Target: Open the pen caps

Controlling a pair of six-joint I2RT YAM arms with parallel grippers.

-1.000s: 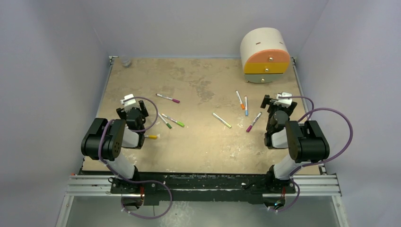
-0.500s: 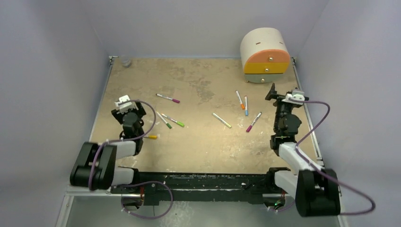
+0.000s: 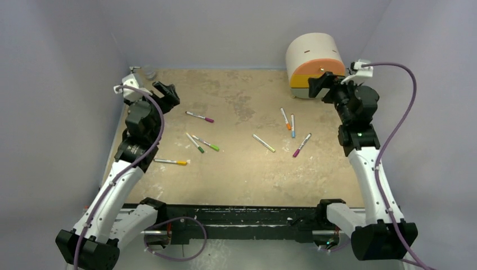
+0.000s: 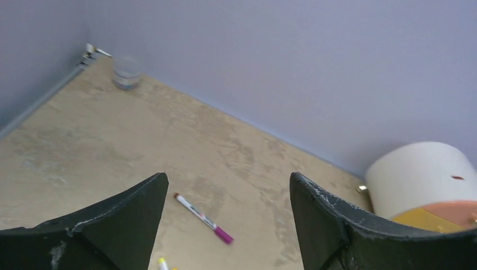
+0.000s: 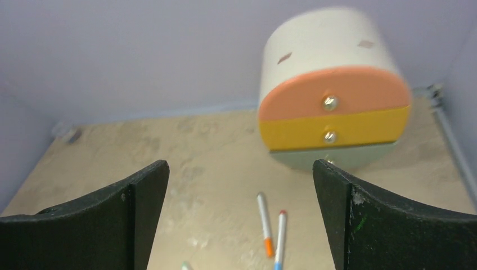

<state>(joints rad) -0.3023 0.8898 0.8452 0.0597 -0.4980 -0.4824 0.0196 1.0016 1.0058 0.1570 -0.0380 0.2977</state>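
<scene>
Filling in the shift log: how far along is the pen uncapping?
Nothing looks done: the pens lie scattered on the table, caps on, no loose cap in sight. Nothing in hand: left gripper and right gripper hang open and empty above it. Every cap is left.

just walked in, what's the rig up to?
Nothing is being handled right now. Both arms are raised over the table, the left claw near the far left side and the right claw facing the drawer unit; both are open and empty. Eight pens lie scattered on the table, none touched, and the pen caps look to be on all of them. No cap has been pulled yet.
</scene>
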